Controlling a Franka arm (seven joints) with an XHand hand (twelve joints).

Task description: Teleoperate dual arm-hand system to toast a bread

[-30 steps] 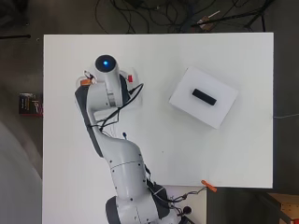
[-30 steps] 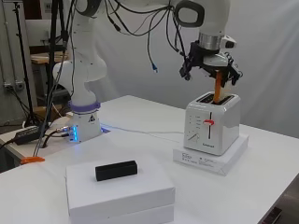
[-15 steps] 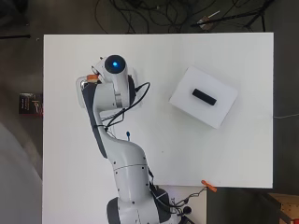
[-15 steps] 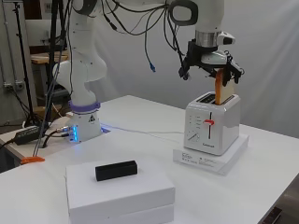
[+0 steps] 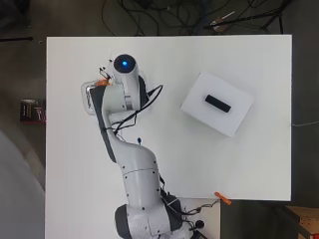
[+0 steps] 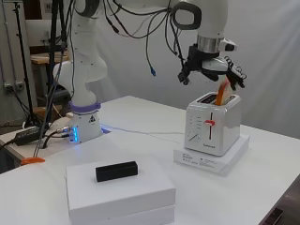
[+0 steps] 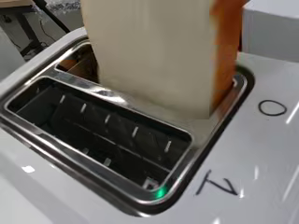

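We've let go of the bread slice (image 6: 221, 93) w/ the hand (image 6: 212, 69), fingers open above it. Its lower end is in one slot of the toaster (image 6: 213, 129) directly below the hand; the other slot is sitting empty. We're judging the slice light, soft and crushable, so gripping high near the crust seemed best.
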